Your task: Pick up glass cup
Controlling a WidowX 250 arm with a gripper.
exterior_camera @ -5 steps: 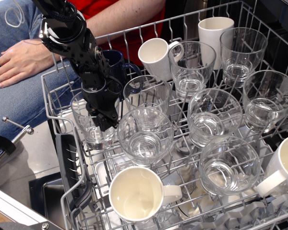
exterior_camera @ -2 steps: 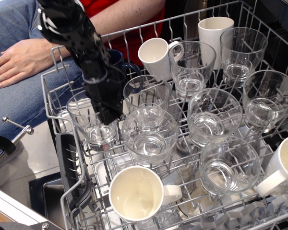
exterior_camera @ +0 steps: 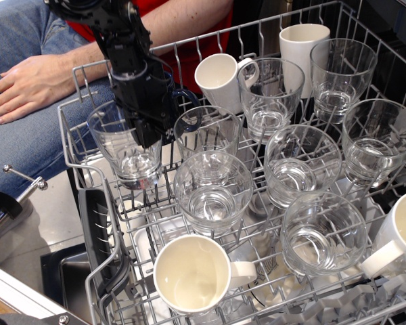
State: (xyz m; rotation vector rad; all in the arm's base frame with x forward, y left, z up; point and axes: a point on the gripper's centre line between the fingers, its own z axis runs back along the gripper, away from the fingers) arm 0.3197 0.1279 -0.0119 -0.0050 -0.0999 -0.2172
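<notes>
While your black robot gripper (exterior_camera: 147,130) reaches down from the upper left into the grey wire dishwasher rack (exterior_camera: 95,223), its fingers (exterior_camera: 151,135) are clamped on the right-hand rim of the tall clear glass cup (exterior_camera: 127,150), one finger appearing to sit inside the wall and the rest of the jaw outside it. You can see the cup at the rack's left edge, upright with a slight tilt, and its thick base looks to be just above the wires, though you cannot be sure of the gap from this view. Just to its right stands another clear tumbler (exterior_camera: 208,139), and in front of that a wider clear glass (exterior_camera: 212,191). Behind the gripper you have a dark-blue mug (exterior_camera: 176,91), partly hidden by the arm, and beside it a white mug (exterior_camera: 223,80) lying tilted. A cream-white mug (exterior_camera: 193,273) sits mouth-up at the front of the rack. At the upper left, beyond the rack, a person's hand (exterior_camera: 28,82) rests on a blue-jeaned leg (exterior_camera: 27,145).
</notes>
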